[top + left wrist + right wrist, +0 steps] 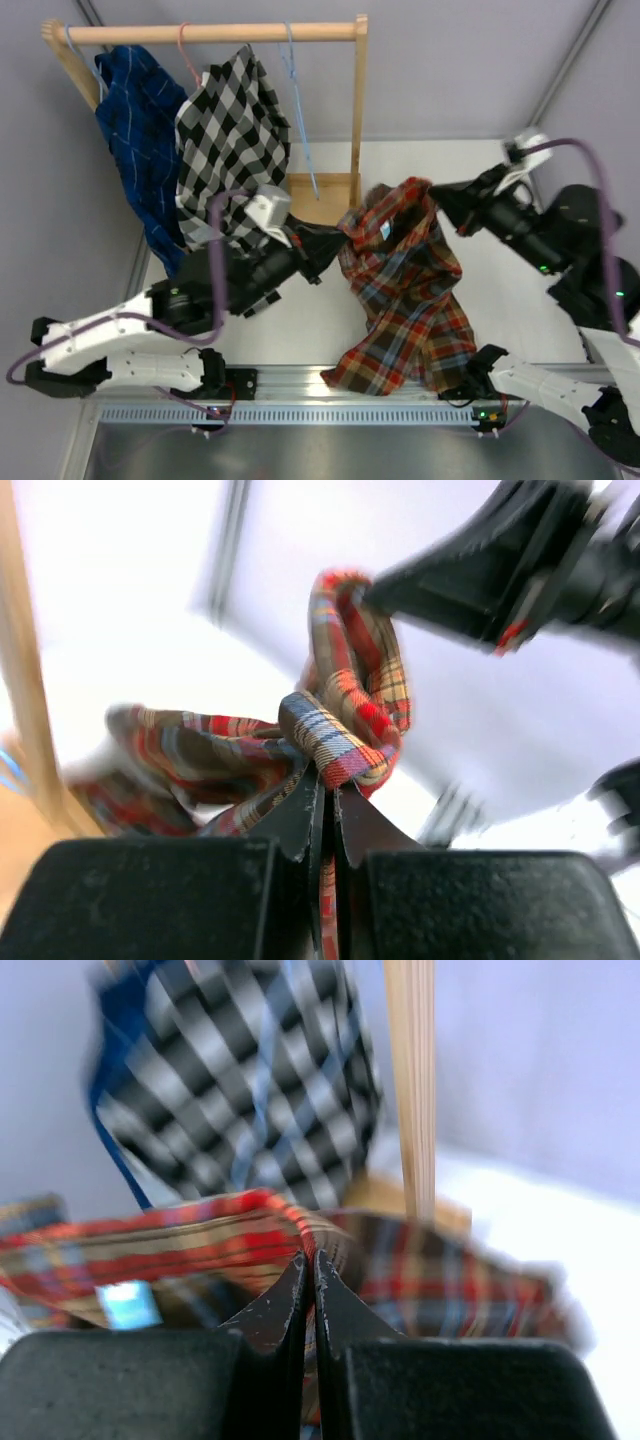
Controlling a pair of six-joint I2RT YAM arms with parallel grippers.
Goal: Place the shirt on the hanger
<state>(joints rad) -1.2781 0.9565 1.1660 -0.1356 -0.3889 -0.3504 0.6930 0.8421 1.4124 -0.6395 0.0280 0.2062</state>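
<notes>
The red, orange and navy plaid shirt (410, 290) is held up by its collar between both arms and hangs down to the table's near edge. My left gripper (338, 242) is shut on the left side of the collar; in the left wrist view (326, 770) plaid cloth (340, 735) is pinched between its jaws. My right gripper (440, 198) is shut on the right side of the collar; the right wrist view (310, 1260) shows cloth (200, 1240) in its jaws. The light-blue hanger (300, 110) hangs empty on the wooden rail, behind the shirt.
A wooden clothes rack (358, 100) stands at the back, its base (320, 195) just behind the shirt. On its rail hang a dark blue shirt (135, 130) and a black-and-white checked shirt (232, 135) on a pink hanger (185, 50).
</notes>
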